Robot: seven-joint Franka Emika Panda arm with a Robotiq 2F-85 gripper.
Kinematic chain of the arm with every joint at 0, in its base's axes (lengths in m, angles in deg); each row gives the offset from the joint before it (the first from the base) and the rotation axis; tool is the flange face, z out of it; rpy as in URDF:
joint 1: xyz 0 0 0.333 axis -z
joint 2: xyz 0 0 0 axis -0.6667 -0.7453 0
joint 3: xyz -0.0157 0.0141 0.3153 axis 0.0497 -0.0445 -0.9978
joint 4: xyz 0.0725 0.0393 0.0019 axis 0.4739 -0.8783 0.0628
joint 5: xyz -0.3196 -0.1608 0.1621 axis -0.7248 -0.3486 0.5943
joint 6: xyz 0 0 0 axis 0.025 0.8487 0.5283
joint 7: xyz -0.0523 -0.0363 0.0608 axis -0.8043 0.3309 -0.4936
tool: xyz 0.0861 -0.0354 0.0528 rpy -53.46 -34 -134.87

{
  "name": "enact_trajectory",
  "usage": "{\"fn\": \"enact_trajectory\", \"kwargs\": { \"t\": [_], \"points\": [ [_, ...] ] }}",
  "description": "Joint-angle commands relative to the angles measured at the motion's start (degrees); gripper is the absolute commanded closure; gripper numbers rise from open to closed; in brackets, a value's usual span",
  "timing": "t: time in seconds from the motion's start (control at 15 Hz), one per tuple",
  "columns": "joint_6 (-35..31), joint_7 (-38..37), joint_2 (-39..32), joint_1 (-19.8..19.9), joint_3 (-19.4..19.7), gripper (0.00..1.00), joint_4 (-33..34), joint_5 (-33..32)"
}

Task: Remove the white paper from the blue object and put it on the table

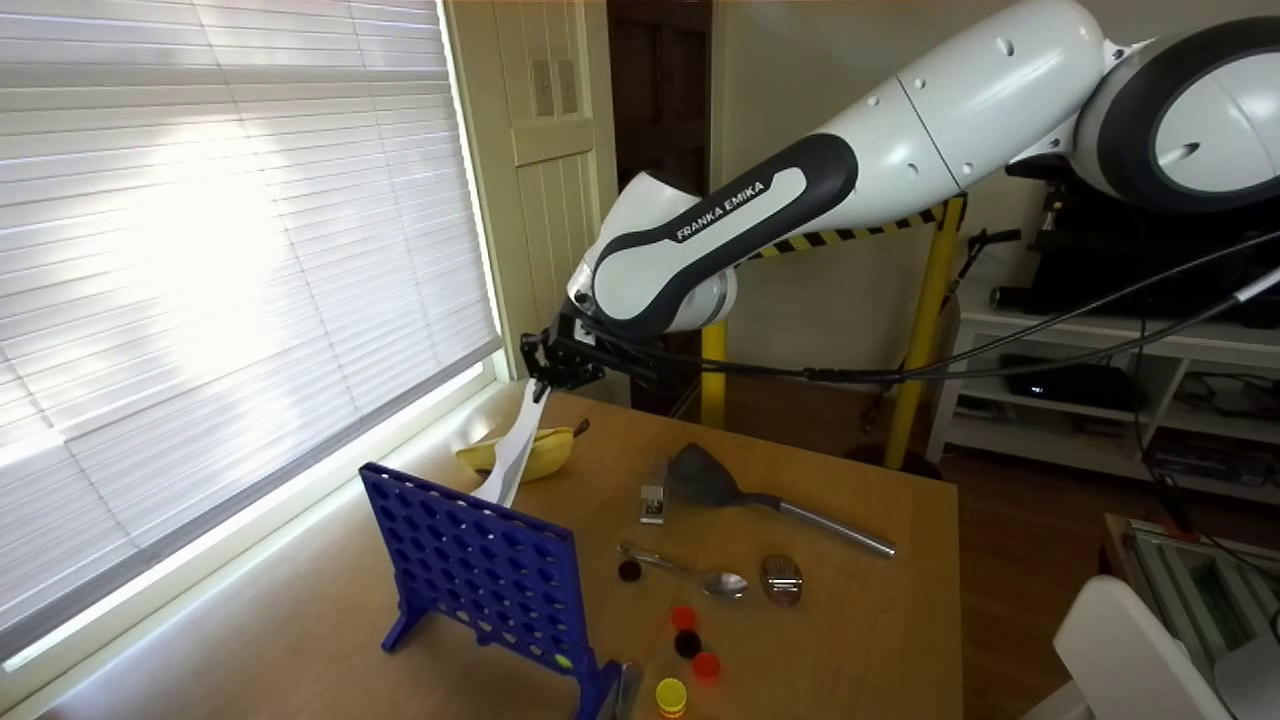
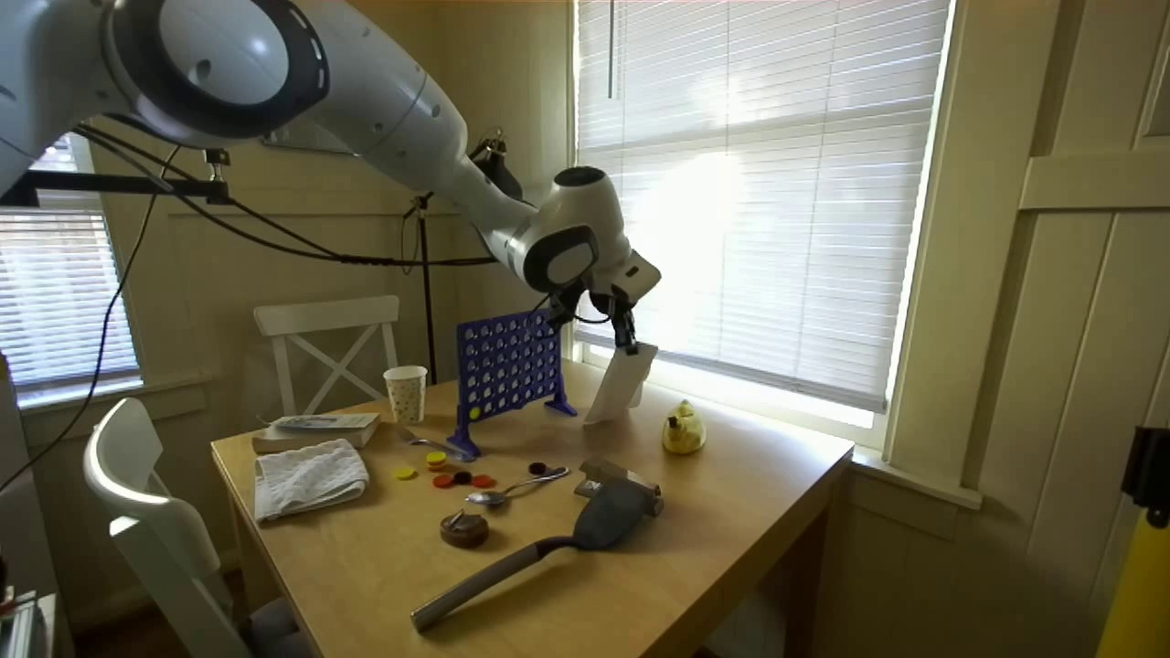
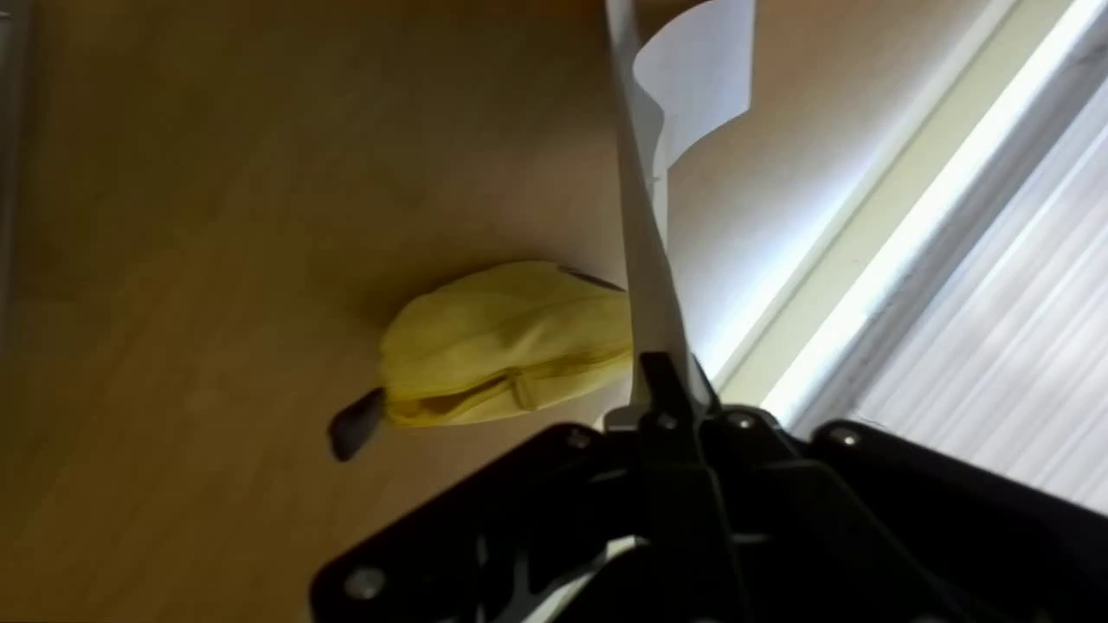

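Jaws together, the claw (image 2: 631, 348) holds the white paper (image 2: 622, 388) clear of the blue frame (image 2: 509, 366), at its 3 o'clock in an exterior view; released high, it may flutter onto the yellow toy (image 2: 684, 431) at 4 o'clock.

Frame (image 2: 509, 364) on table (image 2: 722, 493), paper (image 2: 620, 388) in claw (image 2: 630, 347)

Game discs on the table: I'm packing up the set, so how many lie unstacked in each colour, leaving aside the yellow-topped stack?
Red discs: 2
Black discs: 2
Yellow disc: 1
Total: 5
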Motion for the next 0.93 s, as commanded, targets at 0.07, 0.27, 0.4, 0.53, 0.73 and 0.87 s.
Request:
{"fn": "enact_trajectory", "kwargs": {
  "t": [0.07, 0.27, 0.4, 0.53, 0.73, 0.87],
  "points": [
    [8.5, 1.4, -0.1, -1.2, 4.5, 1.0, -0.1, -1.5],
    [11.0, 2.3, -1.1, -2.0, 6.4, 1.0, 0.2, -3.1],
    [10.0, 4.8, -2.3, -1.9, 6.3, 1.0, 0.7, -3.8],
    [10.0, 7.1, -3.7, -1.9, 6.6, 1.0, 1.5, -4.8],
    [10.6, 10.4, -4.9, -1.8, 7.0, 1.0, 1.7, -6.0],
    [10.4, 11.7, -5.5, -2.1, 7.7, 0.74, 1.6, -7.3]
  ]
}}
